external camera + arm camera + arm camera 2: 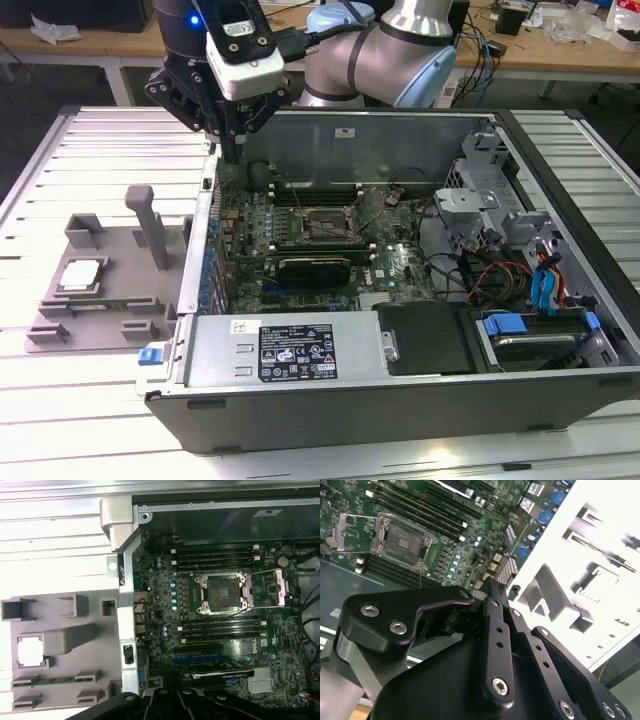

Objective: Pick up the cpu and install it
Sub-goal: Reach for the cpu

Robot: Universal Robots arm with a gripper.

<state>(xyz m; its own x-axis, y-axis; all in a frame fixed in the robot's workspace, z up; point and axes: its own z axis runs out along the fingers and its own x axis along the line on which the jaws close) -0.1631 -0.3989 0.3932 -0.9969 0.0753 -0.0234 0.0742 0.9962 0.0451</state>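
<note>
Plenty of print on show, little of it legible. In the exterior view, a black rectangular label [298, 352] sits on the grey metal power-supply box [215, 355], its white lettering and symbols too small to make out. Just beside it is a small white sticker [245, 326], same story. In the first wrist view, a pale sticker [270, 512] on the dark case wall is unreadable too, but a white mark on the green motherboard [160, 630] reads DELL.

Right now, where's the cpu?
The cpu lies on the grey tray at the exterior view's left, outside the open computer case and near the tray's upright post.
</note>
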